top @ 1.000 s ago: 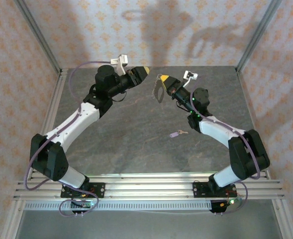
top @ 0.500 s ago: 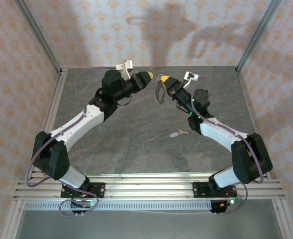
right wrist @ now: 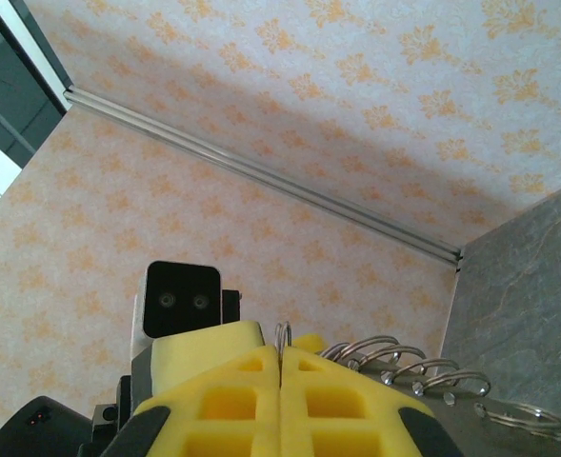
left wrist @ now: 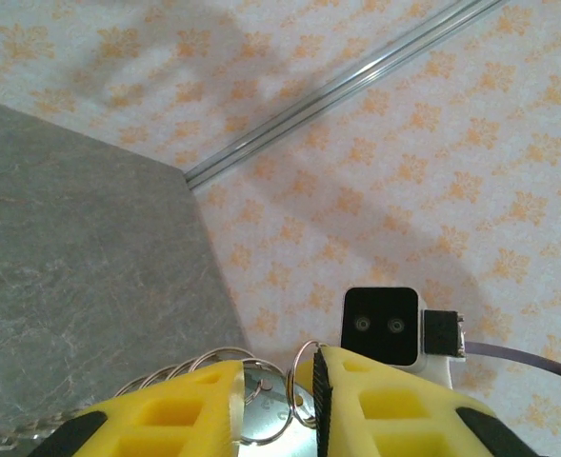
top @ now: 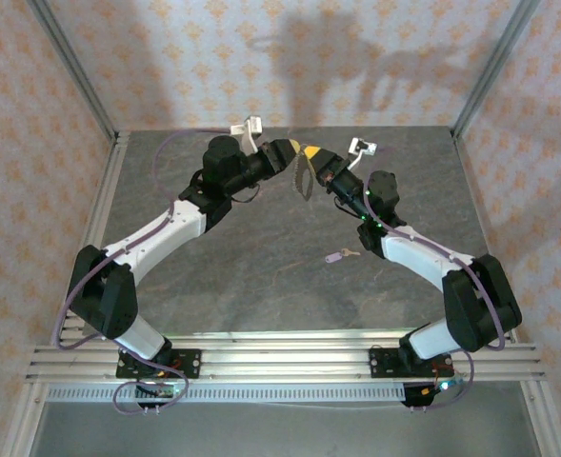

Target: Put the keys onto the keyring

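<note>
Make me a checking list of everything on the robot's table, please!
Surface: grey stone-look table.
Job's things: the key lies flat on the table beside the right arm; the keyring hangs between the two grippers.
Clutter: nothing seen.
Grippers: the right gripper has its jaws shut on the keyring; the left gripper has its jaws partly apart with a ring between them, and I cannot tell if it grips.
Cables: purple cables run along the arms, away from the key.
Surroundings: orange-patterned walls and metal frame posts.
</note>
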Tool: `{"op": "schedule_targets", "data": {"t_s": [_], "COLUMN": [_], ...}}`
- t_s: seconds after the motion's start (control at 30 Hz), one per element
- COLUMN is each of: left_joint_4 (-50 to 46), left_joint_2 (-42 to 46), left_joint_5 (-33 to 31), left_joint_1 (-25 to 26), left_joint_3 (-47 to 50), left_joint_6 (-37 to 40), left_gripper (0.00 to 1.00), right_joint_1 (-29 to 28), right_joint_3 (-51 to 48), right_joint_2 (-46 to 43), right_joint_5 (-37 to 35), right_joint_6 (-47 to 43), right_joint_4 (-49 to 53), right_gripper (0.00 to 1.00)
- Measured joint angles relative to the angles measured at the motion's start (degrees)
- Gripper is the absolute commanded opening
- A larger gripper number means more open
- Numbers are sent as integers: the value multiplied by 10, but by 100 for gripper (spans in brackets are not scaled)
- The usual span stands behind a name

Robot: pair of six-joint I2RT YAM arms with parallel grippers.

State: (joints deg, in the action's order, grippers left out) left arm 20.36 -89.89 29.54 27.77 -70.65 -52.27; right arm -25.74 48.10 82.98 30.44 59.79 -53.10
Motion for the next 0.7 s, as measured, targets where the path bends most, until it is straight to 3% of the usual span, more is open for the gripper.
{"op": "schedule_targets", "data": {"t_s": [0.7], "left_joint_4": [13], "left_joint_2": [-11], "left_joint_5": [2], "left_joint_1": [14], "left_joint_3": [-1], "left_joint_6": [-2], "left_gripper": [14], "right_joint_1": [-3], "right_joint_3": [0], "right_joint_2": [5], "right_joint_5": [2], "right_joint_6": [0], "right_joint_4": [0], "right_gripper": [0]}}
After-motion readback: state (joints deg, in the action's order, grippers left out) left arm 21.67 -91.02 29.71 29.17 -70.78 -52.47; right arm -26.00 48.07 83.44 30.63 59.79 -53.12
